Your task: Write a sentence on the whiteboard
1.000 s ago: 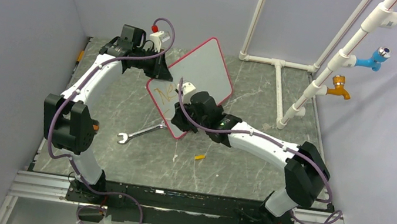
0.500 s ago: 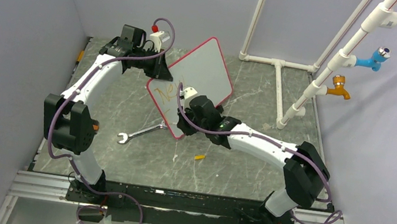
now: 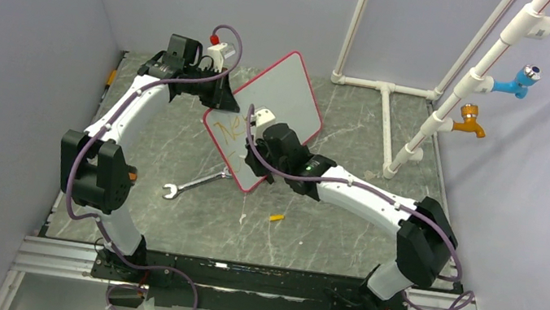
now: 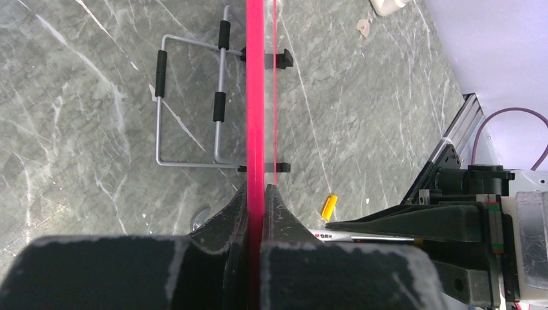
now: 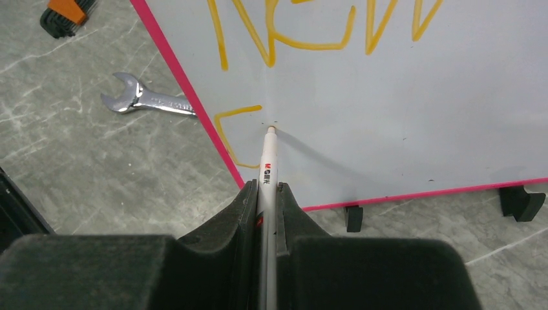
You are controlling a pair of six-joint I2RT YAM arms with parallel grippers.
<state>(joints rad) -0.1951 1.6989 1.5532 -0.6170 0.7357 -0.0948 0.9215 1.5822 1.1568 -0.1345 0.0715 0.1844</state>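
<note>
A red-framed whiteboard (image 3: 285, 91) stands propped on a grey stone table. The left gripper (image 4: 262, 190) is clamped tight on the board's upper-left red edge. The right gripper (image 5: 268, 188) is closed around a white marker (image 5: 267, 161), whose tip meets the white surface near the board's lower-left edge, below the orange sentence (image 5: 291, 26). A wrench (image 3: 193, 186) lies just beside that lower-left corner. A small orange piece (image 3: 276, 218) lies nearer the arm bases. Bare table runs along the board's lower edge. A white pipe frame (image 3: 387, 98) stands well apart to the board's right.
</note>
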